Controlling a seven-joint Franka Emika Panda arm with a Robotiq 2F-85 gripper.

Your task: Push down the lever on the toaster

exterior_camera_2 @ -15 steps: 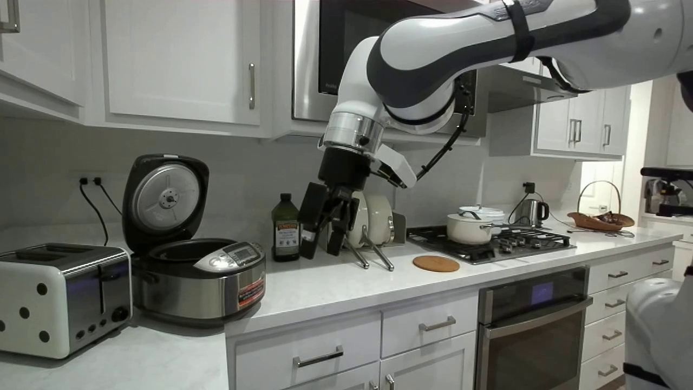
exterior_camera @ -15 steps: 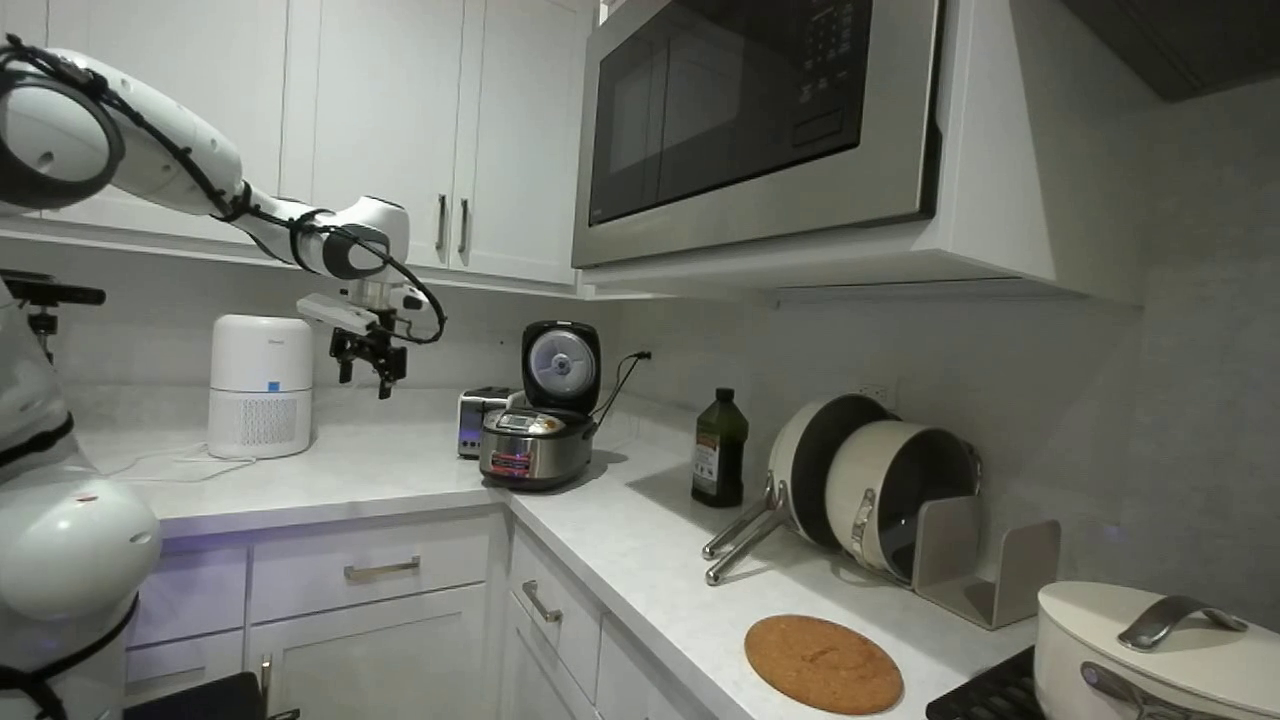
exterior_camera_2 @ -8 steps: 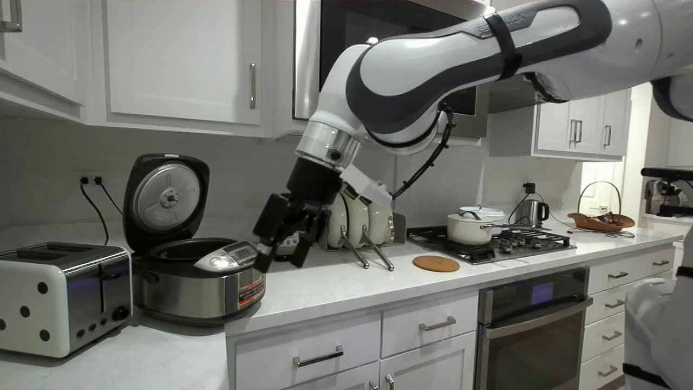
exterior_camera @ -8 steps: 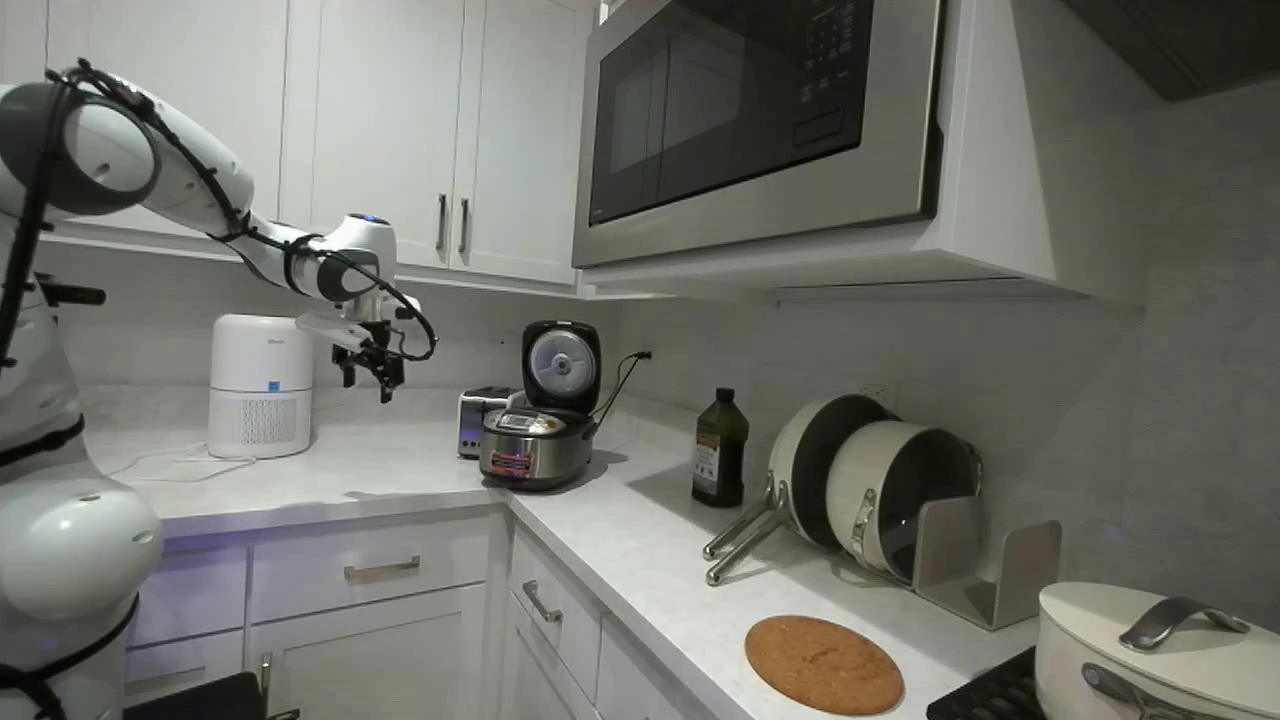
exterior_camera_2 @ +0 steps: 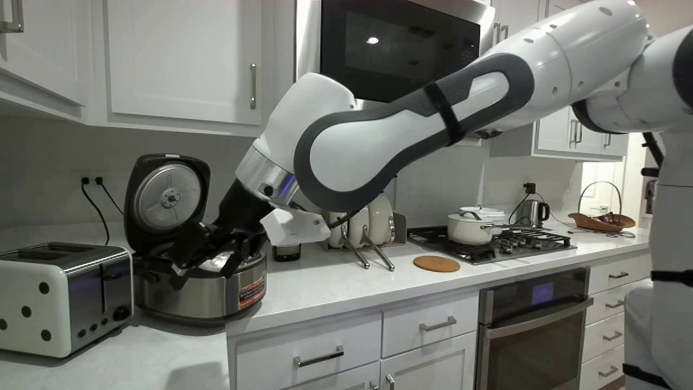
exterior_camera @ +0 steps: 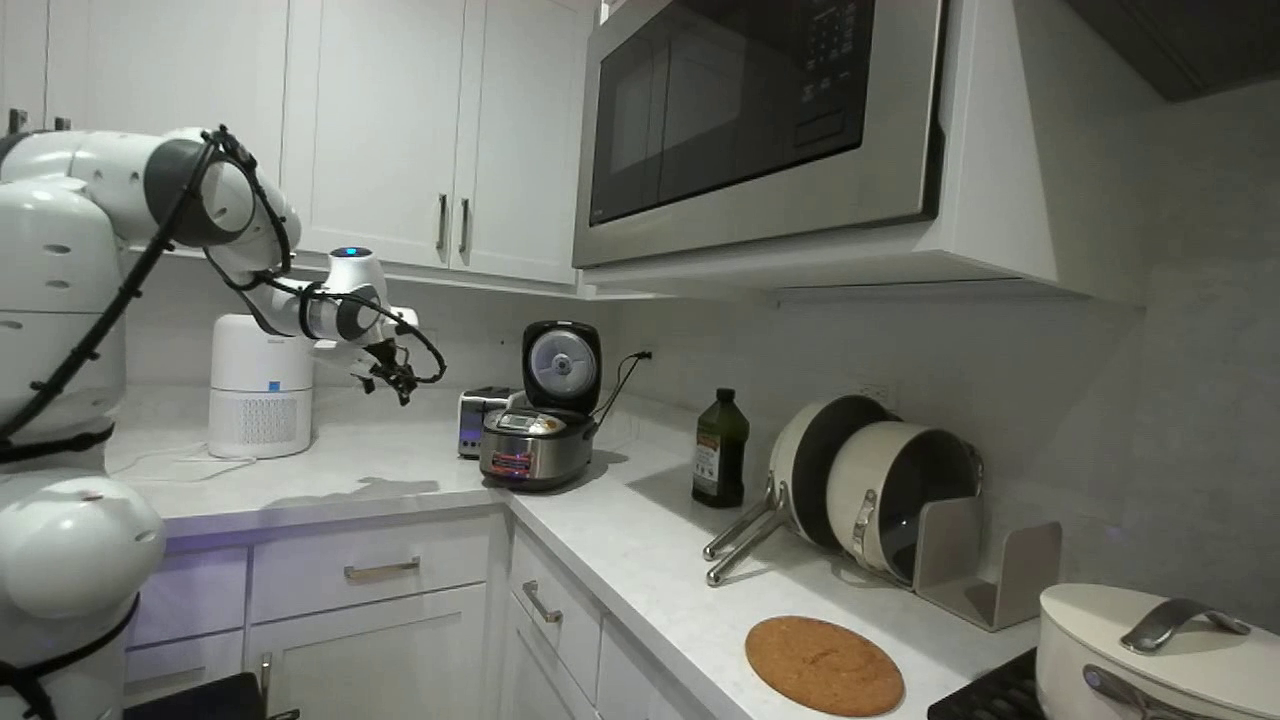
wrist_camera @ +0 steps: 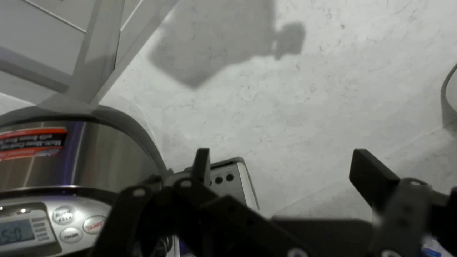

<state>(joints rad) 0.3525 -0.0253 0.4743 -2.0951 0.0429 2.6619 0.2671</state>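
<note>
Hanging wide, with nothing between its fingers (wrist_camera: 367,171), the gripper (wrist_camera: 281,159) fills the lower part of the wrist view. Just past it, at lower centre, the toaster (wrist_camera: 234,187) shows only in part; the gripper's own black bulk covers the rest, so a descent judged from that angle could easily miss. In an exterior view it stands upright at the lower left, and what looks like the lever (exterior_camera_2: 112,275) sits high on its front: the push seems not yet done. With jaws this broad, one fingertip would probably have to do the pressing; landing off-centre, it might slip off so small a tab, or shove the appliance backward instead. Just to the right in that frame stands the rice cooker (exterior_camera_2: 184,303), with the gripper overlapping it; the idle finger could strike its rim if the approach drifts. Its open lid (exterior_camera_2: 169,196) rises behind, where a low approach might clip it. Farthest, at mid-left, are two black plugs (exterior_camera_2: 98,180); a shoved appliance might tug them, though what they feed is hidden.
</note>
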